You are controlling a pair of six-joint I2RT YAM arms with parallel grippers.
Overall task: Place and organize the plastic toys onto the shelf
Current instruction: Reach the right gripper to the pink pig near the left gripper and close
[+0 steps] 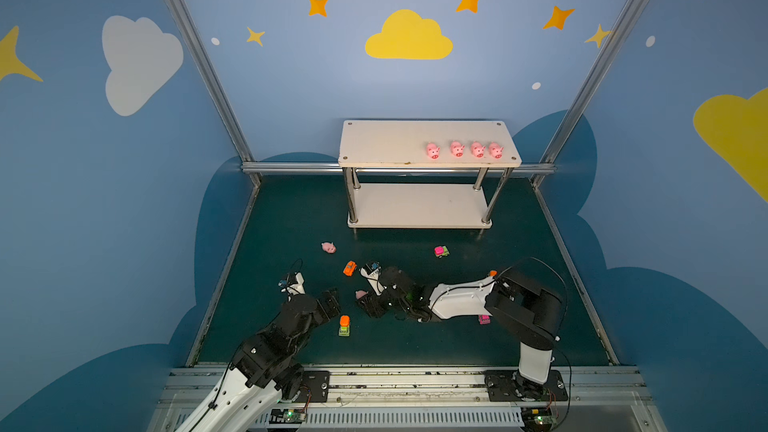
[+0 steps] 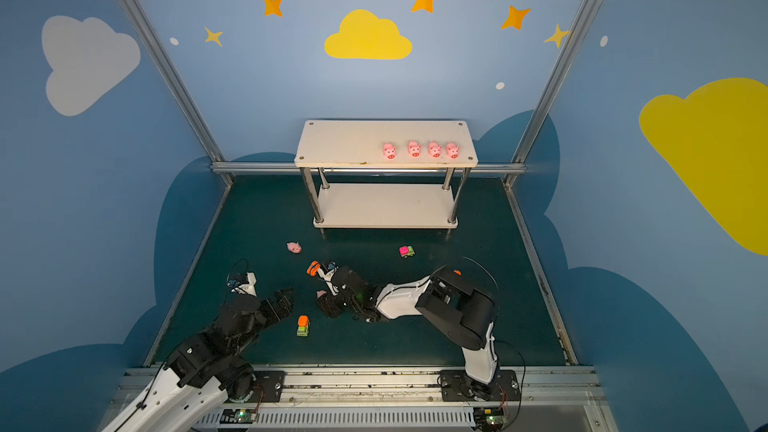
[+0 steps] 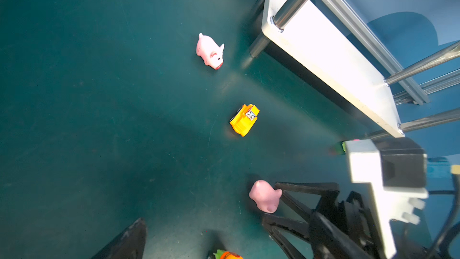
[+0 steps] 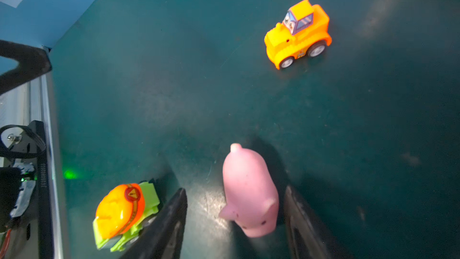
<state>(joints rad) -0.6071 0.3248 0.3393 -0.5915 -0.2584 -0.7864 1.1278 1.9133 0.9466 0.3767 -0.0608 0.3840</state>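
Right gripper: I see it parted, straddling a pig on the mat, not clamped.
Left gripper: spread wide, empty.
Shelf: four pigs lined up on top.

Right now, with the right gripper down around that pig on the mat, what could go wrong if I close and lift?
The pig lies off-centre in the open right gripper, near one finger with a gap to the other, so closing may shove or twist it out. The orange-and-green truck sits just outside that other finger; a sideways shift could knock it. The open left gripper hangs close by, so the arms might clash on the lift.
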